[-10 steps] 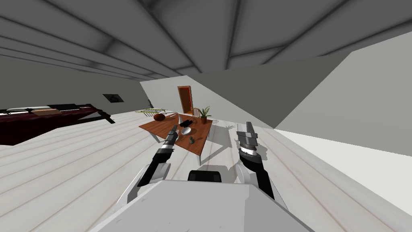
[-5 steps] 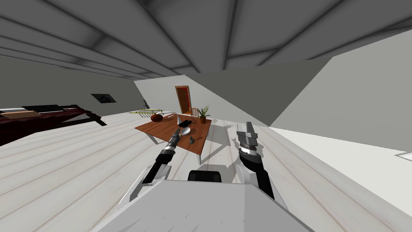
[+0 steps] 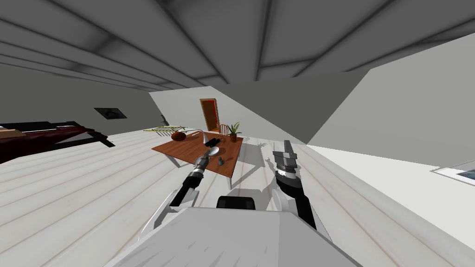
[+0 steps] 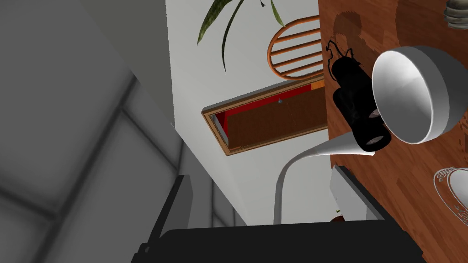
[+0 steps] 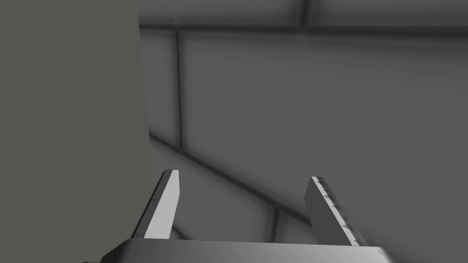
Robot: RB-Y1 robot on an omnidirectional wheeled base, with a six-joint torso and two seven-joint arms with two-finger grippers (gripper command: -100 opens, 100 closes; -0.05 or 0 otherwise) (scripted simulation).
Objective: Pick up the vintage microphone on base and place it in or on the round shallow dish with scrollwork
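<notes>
The microphone (image 3: 221, 161) is a small dark grey piece standing near the front right edge of the brown table (image 3: 185, 147); its ribbed grey head (image 4: 457, 13) shows past the white bowl (image 4: 411, 93). The round dish with scrollwork (image 4: 451, 194) lies flat on the table beside my left gripper's finger. My left gripper (image 3: 206, 152) reaches over the table toward the bowl (image 3: 214, 150) and stands open (image 4: 263, 201), holding nothing. My right gripper (image 3: 284, 149) is raised to the right of the table, open (image 5: 247, 205) and empty.
Black binoculars (image 4: 358, 112) lie against the bowl, with a white horn-shaped piece (image 4: 311, 155) next to them. A brown round object (image 3: 177, 136) and a potted plant (image 3: 233, 132) stand at the table's far side, a chair (image 3: 224, 129) behind. A dark red bed (image 3: 41, 139) is far left.
The whole head view has slid left, so I have turned right. My left arm has stretched further over the table toward the bowl. The right arm holds its pose.
</notes>
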